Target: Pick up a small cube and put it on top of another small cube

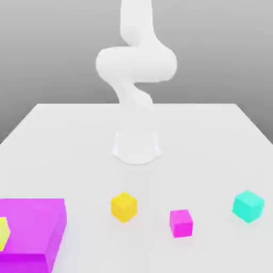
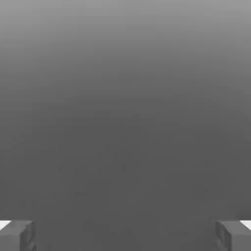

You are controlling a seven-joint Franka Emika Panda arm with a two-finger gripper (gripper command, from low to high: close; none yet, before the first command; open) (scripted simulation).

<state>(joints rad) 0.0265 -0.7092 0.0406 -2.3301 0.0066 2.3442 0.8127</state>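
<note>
Nearest the exterior camera, a large magenta block [image 1: 32, 230] sits at the white surface's [image 1: 64, 144] front-left corner, perhaps bearing something yellow. Rightward lie a small yellow cube [image 1: 123, 206], a small magenta cube [image 1: 181, 223] and the small plain teal cube [image 1: 248, 206], all apart. The hand [image 2: 125, 235] gapes wide, empty.

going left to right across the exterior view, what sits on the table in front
large magenta block → yellow cube → small magenta cube → teal cube
</note>
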